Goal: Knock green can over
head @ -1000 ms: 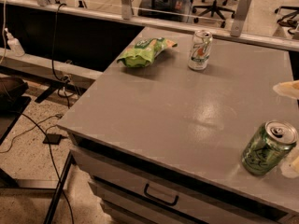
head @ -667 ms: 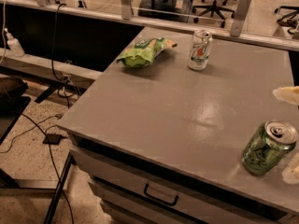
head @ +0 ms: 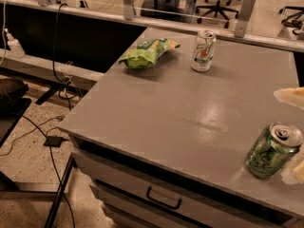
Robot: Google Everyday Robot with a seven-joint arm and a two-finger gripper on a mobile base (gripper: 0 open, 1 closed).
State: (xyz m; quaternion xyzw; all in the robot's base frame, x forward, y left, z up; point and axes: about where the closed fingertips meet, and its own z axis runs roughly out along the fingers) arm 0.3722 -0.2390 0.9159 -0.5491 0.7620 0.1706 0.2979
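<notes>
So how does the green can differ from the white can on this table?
The green can is dark green with pale swirls; the white can bears a green and red logo. The green can stands near the front right, the white can by the far edge. The gripper, pale at the right edge, sits beside the green can, not the white can. Both stand upright.

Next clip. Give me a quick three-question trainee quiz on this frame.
1. True or false: the green can lies on its side.
2. Which stands nearer the snack bag: A, the white can, or B, the green can?
3. Where is the gripper?
Key: 1 false, it stands. 2 A. 3 At the right edge of the view, open, right beside the green can.
</notes>
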